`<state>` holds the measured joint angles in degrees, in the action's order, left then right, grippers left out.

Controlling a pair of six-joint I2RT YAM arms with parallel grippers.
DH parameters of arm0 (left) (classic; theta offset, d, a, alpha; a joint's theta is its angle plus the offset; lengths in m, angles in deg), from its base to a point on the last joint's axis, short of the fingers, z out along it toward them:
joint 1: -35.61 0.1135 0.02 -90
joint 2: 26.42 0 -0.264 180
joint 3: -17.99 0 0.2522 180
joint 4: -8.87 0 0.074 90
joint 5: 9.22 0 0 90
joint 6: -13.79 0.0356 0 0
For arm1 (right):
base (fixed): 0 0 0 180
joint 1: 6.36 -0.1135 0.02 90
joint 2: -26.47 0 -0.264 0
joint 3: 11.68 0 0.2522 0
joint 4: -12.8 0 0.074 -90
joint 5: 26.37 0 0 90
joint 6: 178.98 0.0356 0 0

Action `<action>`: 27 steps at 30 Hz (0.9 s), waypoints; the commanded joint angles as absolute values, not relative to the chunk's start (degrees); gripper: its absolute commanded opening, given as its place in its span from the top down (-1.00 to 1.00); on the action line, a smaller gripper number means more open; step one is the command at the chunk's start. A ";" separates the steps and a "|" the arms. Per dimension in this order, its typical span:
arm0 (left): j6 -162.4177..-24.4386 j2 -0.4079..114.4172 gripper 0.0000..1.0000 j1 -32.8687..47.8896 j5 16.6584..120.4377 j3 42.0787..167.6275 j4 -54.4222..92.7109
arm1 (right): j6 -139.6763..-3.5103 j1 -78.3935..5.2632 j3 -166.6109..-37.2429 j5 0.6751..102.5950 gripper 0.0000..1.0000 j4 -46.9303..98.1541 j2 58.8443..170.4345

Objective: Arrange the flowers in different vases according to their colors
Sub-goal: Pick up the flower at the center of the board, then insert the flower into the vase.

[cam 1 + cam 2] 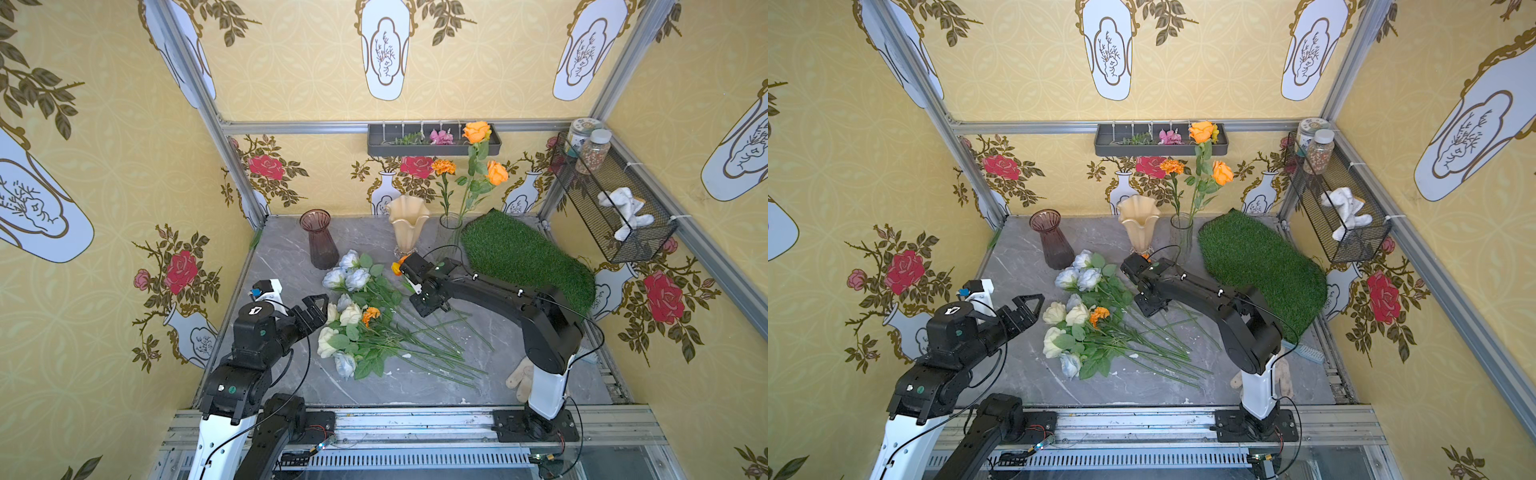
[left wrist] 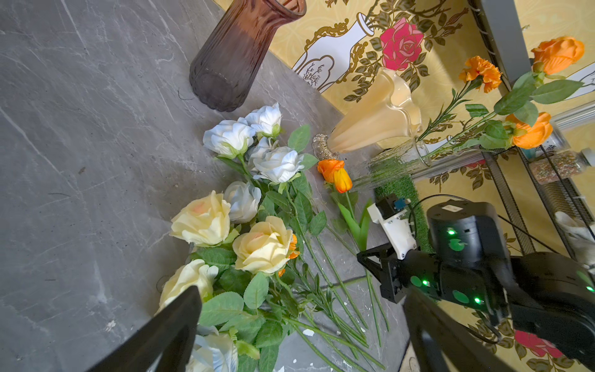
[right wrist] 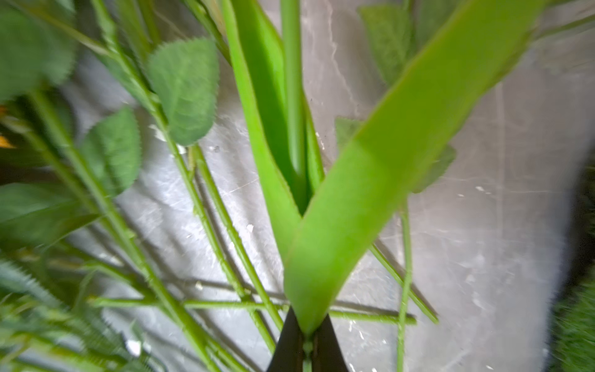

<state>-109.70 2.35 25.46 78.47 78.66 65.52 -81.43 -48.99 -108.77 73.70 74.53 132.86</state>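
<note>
While left fingers (image 1: pixel 316 301) gape by the flower pile (image 1: pixel 353 328), right fingers (image 3: pixel 288 351) clamp one stem (image 3: pixel 292 80).
Its yellow flower (image 2: pixel 335 175) lies short of the clear vase (image 1: pixel 450 222); gripped thinly at the tips, it could slip or drag neighbouring stems (image 1: pixel 436 336).

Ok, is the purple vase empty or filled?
Empty. The purple vase stands upright, with no stems rising from its mouth in both top views, and nothing shows through its glass.
</note>
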 commanded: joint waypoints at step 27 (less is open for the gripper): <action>-109.51 -0.54 -1.00 25.50 77.93 78.63 64.68 | -85.73 -29.53 -97.42 78.03 1.00 -13.48 110.87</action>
